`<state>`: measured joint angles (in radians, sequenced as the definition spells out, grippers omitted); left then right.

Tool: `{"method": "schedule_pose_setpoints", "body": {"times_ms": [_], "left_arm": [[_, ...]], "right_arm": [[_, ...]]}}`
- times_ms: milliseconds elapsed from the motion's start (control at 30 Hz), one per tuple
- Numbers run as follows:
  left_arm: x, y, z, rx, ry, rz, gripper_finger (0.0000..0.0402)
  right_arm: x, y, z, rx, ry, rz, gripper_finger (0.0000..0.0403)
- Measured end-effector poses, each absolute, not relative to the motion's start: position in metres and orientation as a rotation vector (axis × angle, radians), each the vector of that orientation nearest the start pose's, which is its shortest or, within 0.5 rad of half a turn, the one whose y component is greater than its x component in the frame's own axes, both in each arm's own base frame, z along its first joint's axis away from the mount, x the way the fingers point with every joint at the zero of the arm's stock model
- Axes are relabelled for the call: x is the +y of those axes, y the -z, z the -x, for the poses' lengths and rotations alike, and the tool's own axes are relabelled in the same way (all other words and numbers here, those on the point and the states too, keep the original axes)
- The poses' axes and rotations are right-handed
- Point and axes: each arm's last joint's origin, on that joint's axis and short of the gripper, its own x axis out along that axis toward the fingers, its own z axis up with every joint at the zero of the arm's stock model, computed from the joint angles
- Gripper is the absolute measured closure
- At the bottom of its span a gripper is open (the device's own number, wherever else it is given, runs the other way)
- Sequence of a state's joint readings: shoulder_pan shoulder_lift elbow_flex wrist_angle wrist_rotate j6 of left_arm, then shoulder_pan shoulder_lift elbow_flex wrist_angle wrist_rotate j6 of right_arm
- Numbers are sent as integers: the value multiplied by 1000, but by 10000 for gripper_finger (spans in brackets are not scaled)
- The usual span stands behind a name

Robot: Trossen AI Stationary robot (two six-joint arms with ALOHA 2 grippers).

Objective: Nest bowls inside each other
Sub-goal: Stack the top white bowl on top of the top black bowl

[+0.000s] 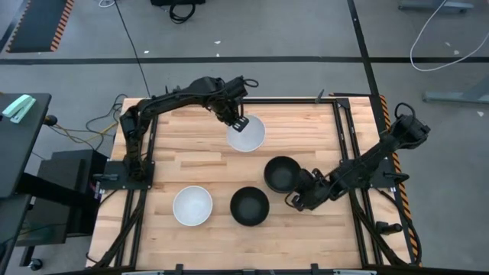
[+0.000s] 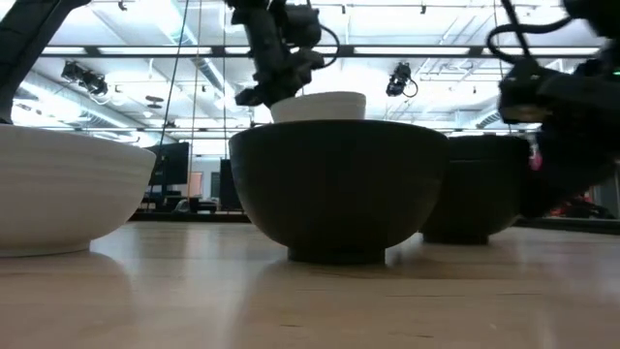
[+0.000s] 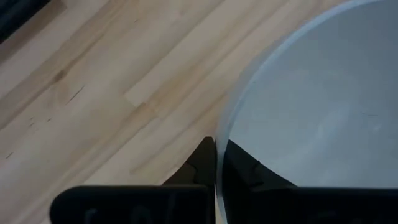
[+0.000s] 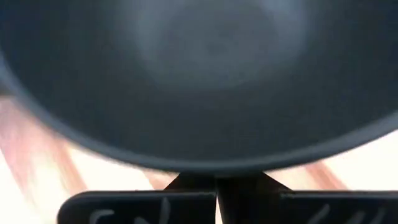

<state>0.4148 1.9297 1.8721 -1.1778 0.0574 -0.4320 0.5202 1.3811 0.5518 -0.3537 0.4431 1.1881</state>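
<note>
Two white and two black bowls show. My left gripper (image 1: pixel 239 122) is shut on the far white bowl (image 1: pixel 246 134), whose rim stands above the front black bowl's rim in the low view (image 2: pixel 320 105). My right gripper (image 1: pixel 295 189) is shut on the right black bowl (image 1: pixel 281 173). Another black bowl (image 1: pixel 250 206) and a white bowl (image 1: pixel 192 206) rest upright on their bases near the table's near edge. No fifth bowl can be seen. My left gripper holds the far white bowl by its rim (image 3: pixel 219 140), on the bowl's far left side. One finger (image 3: pixel 199 165) is outside the wall and one (image 3: pixel 245 171) inside, coming from above. The bowl is upright and lifted off the table. My right gripper holds the right black bowl by its rim (image 4: pixel 217 167), on the bowl's near right side, the wall pinched between the two fingers (image 4: pixel 186 183). It comes slanting down from the table's right. The bowl is upright; lifted or resting, I cannot tell.
The wooden table (image 1: pixel 191 153) has bare room in its left half and along its far right part. Metal frame rails (image 1: pixel 348 130) run along both sides. The two free bowls stand side by side, close to the held black bowl.
</note>
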Motion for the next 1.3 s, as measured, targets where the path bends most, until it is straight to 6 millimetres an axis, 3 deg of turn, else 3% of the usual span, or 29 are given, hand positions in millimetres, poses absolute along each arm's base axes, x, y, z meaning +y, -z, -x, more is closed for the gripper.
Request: {"method": "schedule_pose_setpoints", "body": {"times_ms": [367, 767, 967, 1067, 1300], "left_arm": [[133, -308, -363, 1206, -545, 623, 390], [130, -308, -363, 1211, -545, 625, 390], [130, -308, -364, 1201, -555, 641, 390], [131, -308, -364, 1201, -557, 642, 389], [134, -308, -363, 1191, -576, 638, 390]], "right_arm": [[50, -143, -226, 833, 480, -500, 402], [0, -161, -258, 728, 441, -487, 403], [-3, -177, -285, 705, 365, -432, 403], [-3, -187, -290, 722, 353, -394, 403], [-3, -210, -272, 788, 376, -355, 403]]}}
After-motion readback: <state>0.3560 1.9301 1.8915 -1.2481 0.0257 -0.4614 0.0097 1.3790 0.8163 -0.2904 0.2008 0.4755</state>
